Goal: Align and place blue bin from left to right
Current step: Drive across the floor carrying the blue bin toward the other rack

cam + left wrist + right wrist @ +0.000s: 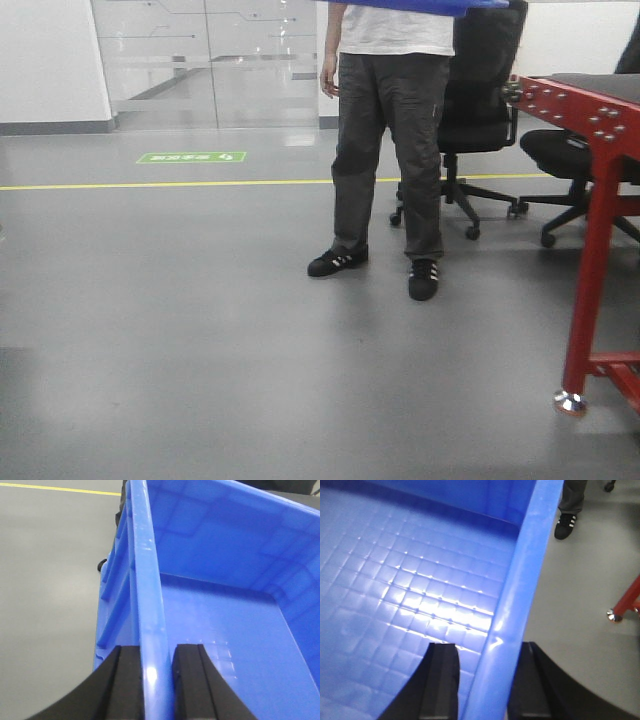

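Blue bin (pixel 225 630): spans between arms; left gripper (pixel 157 655) clenched on one side rim, right gripper (pixel 487 652) clenched on the opposite.

Showing only a sliver of the blue bin (pixel 420 5) at the front view's top edge; cropping the person (pixel 385 130) at the torso; blurring lettering on the floor sign (pixel 191 157).

Glossy grey floor (pixel 180 330) with yellow line (pixel 150 185) — glass partition (pixel 210 60), black office chair (pixel 485 90), red-framed table (pixel 590 260).

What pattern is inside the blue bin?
A square grid covers the blue bin floor; right wrist view shows it best.
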Tool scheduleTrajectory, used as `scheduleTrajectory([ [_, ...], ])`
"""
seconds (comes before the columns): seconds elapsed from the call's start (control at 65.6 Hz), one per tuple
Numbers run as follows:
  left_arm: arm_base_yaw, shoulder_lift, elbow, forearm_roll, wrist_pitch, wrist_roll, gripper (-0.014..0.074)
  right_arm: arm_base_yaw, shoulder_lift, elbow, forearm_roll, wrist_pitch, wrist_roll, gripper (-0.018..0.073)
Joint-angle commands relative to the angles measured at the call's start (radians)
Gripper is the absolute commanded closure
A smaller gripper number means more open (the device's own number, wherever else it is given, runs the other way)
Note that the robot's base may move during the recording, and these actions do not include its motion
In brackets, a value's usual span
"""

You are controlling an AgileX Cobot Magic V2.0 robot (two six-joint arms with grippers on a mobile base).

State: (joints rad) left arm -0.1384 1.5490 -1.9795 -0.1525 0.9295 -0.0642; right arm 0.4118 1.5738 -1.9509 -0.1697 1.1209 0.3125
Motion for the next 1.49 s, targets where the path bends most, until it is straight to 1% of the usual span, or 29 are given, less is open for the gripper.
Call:
scheduleTrajectory([
  [0.0, 0.002, -0.015, -0.016, 0.005, -0.162, 0.01, 0.0708, 0.001, -0.02, -0.013, -0.019, -0.074, -0.042, 0.0712],
  [1.478, 0.002, -0.014, -0.016, 0.007, -0.162, 0.01, 0.0708, 0.001, -0.02, -0.013, -0.019, -0.082, -0.042, 0.0712],
])
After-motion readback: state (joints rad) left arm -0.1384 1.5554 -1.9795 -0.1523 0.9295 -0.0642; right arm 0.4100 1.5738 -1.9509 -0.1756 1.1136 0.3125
